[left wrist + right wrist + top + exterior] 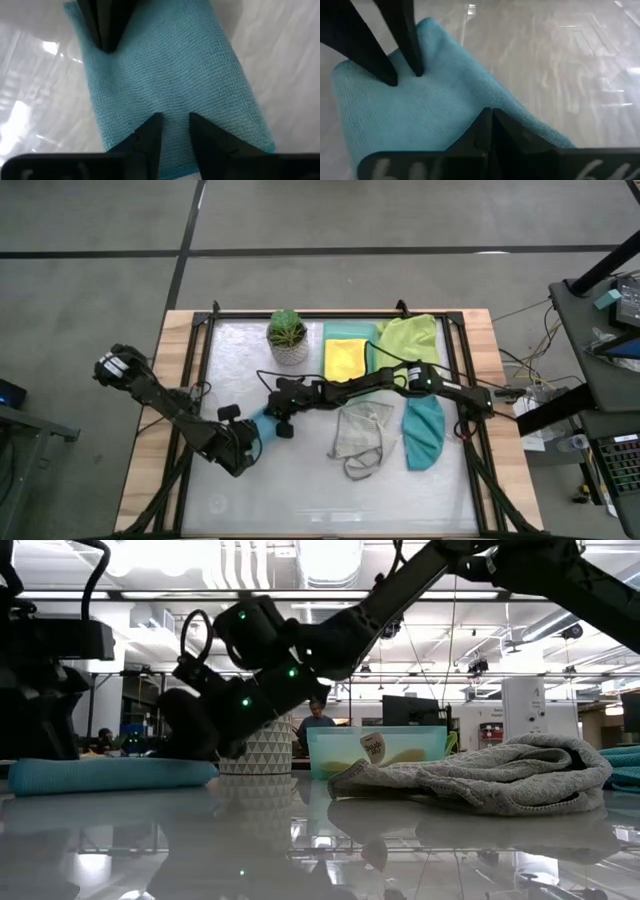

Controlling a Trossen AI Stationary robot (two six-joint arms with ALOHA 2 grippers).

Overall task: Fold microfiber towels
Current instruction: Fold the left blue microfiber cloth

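Blue towel [170, 75] fills both wrist views, lying folded on the desk [300, 490] at its left-centre. Left gripper [172, 132] stands over one end, fingers narrowly apart on the fabric; whether they pinch it, I cannot tell. Right gripper [490, 125], fingers closed, presses on the other end, probably to pin the fold flat. Grey towel [362, 435] lies crumpled mid-desk, teal towel [423, 432] beside it; yellow towel [345, 358] and green towel [410, 337] sit near the plant [288, 332], seemingly waiting their turn
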